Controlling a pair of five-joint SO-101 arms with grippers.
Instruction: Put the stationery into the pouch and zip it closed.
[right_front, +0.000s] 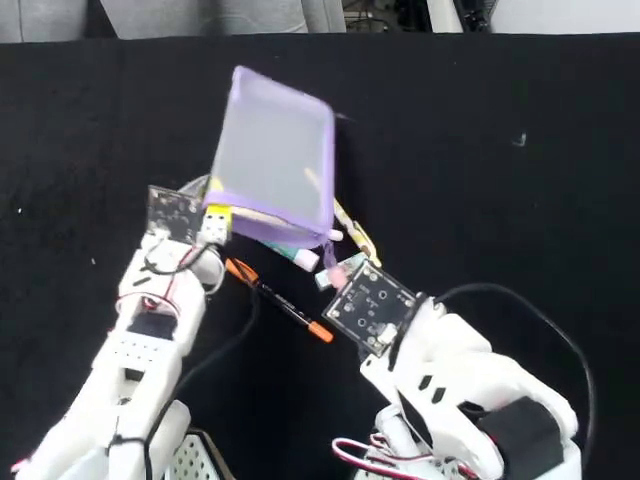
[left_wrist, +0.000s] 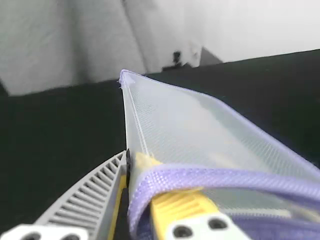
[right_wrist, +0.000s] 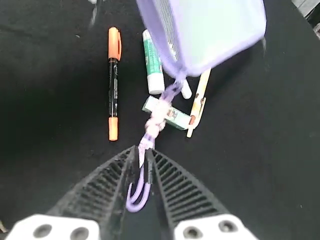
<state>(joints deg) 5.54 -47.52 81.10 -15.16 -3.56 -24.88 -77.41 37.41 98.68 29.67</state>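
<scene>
While the pouch (right_front: 275, 160) hangs lifted, the marker (right_wrist: 114, 82) lies outside it.
Your right gripper (right_wrist: 141, 162) pinches the pull cord (right_wrist: 150, 131), your left gripper (right_front: 215, 222) clamps the rim (left_wrist: 165, 177); the mesh looks light and floppy, so grasp the stiffer rim.

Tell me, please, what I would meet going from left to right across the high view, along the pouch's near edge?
Left gripper, shut on the corner of the pouch → orange marker → right gripper, shut on the zipper pull.
</scene>
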